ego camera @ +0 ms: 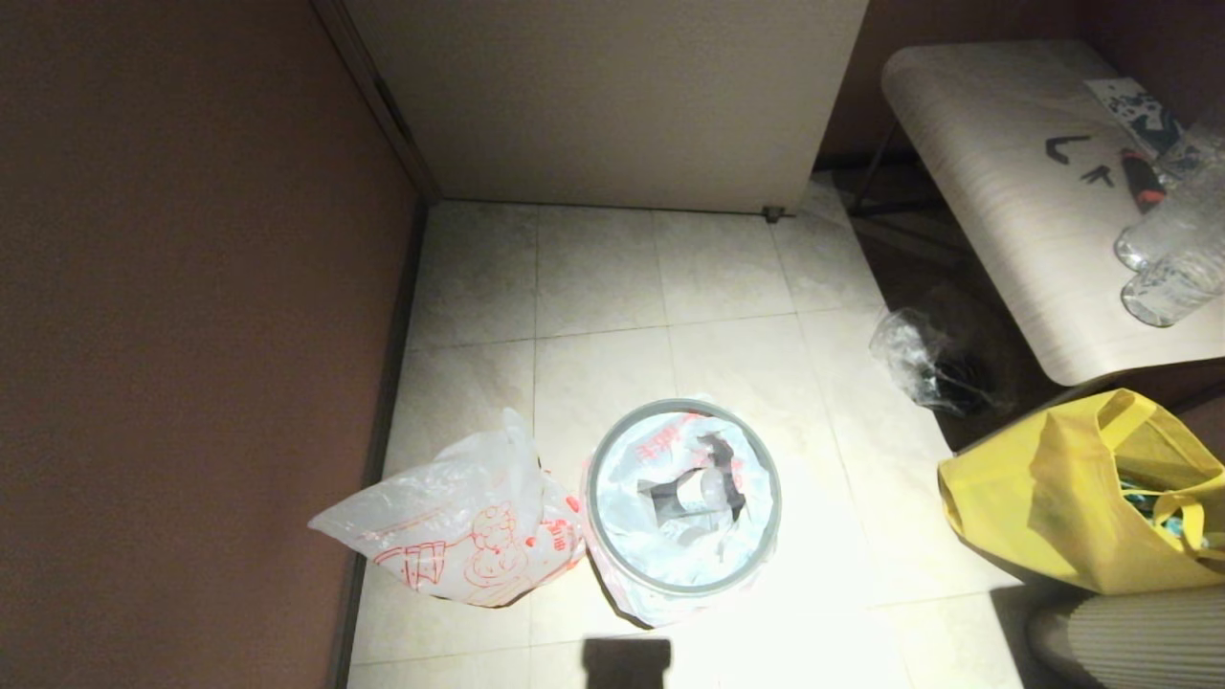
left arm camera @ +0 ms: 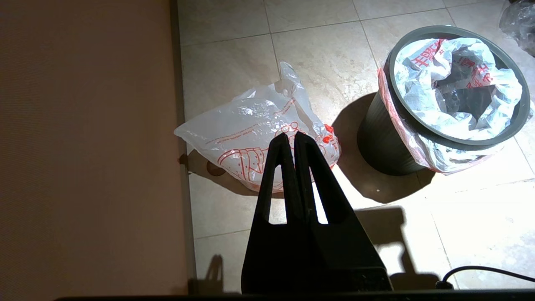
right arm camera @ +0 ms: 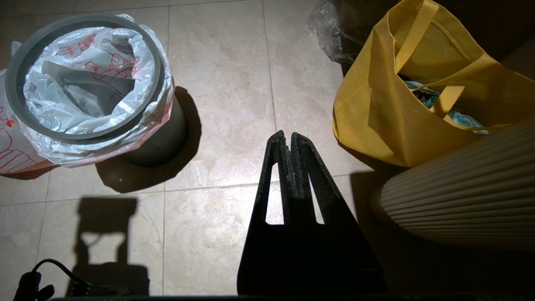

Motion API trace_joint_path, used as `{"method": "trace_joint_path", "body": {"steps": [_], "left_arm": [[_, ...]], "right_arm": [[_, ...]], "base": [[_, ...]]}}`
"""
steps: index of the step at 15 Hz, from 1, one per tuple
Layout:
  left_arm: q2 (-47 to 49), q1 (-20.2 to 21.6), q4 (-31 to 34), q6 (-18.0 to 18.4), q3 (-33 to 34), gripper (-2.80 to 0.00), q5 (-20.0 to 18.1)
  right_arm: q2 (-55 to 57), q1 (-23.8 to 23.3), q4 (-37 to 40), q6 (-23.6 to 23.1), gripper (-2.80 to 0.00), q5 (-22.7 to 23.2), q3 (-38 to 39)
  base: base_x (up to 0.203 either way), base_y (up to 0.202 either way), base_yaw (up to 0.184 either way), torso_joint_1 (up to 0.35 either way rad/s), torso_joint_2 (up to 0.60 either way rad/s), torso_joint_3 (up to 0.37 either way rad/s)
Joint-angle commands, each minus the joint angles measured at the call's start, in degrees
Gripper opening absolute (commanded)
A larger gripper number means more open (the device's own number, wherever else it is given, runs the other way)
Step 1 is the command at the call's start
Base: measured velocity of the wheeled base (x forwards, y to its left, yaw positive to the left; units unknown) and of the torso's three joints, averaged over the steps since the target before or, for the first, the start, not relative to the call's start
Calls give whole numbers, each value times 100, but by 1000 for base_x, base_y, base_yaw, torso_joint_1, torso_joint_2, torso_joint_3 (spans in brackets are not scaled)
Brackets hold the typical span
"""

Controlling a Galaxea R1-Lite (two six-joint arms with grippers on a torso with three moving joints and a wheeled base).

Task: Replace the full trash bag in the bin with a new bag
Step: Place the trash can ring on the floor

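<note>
The round black bin (ego camera: 595, 536) stands on the tiled floor, lined by the full trash bag (ego camera: 660, 445), whitish with red lettering, its edge folded over the grey rim. Dark shadows lie inside it. The new bag (ego camera: 459, 526), translucent with a red cartoon drawing, lies crumpled on the floor against the bin's left side. My left gripper (left arm camera: 290, 136) hangs shut and empty above the floor, short of the new bag (left arm camera: 246, 129) and left of the bin (left arm camera: 376, 142). My right gripper (right arm camera: 287, 134) is shut and empty over bare tile to the right of the bin (right arm camera: 167, 138).
A brown wall (ego camera: 191, 287) runs along the left, close to the new bag. A yellow fabric tote (ego camera: 1062, 507) sits at the right, with a small clear wrinkled bag (ego camera: 914, 359) and a table (ego camera: 1005, 211) behind it. A ribbed cream object (right arm camera: 459, 192) stands by my right gripper.
</note>
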Motion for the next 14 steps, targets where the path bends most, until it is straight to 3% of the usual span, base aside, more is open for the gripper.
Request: {"method": "trace_joint_path", "body": {"steps": [1,14], "left_arm": [[1,6,-2,0,18,-280,-1],[1,1,-6,0,18,-280,-1]], "right_arm": [[5,2,2,-2,-280,3,0],[5,4,1,-2,-280,3,0]], "base": [[0,0,0,0,0,0],[0,0,0,0,0,0]]}}
